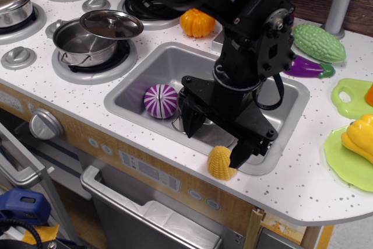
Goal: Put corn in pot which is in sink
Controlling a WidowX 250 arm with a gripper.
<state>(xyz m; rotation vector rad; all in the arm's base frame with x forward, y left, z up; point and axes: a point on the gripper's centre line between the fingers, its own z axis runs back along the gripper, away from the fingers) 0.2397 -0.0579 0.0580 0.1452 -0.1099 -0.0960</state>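
White speckled countertop (291, 190); corn (221, 163) on sink (140, 80) front rim; fingers (217, 139) spread apart, empty; no legible writing.

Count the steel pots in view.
2 clearly visible: one pot with its lid on at the far-left burner, and another pot on the front burner with its lid tilted on its rim. The arm may hide another in the sink.

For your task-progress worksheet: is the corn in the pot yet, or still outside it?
Outside. The corn sits on the sink's front rim beside the gripper; the pot is mostly hidden behind the arm.
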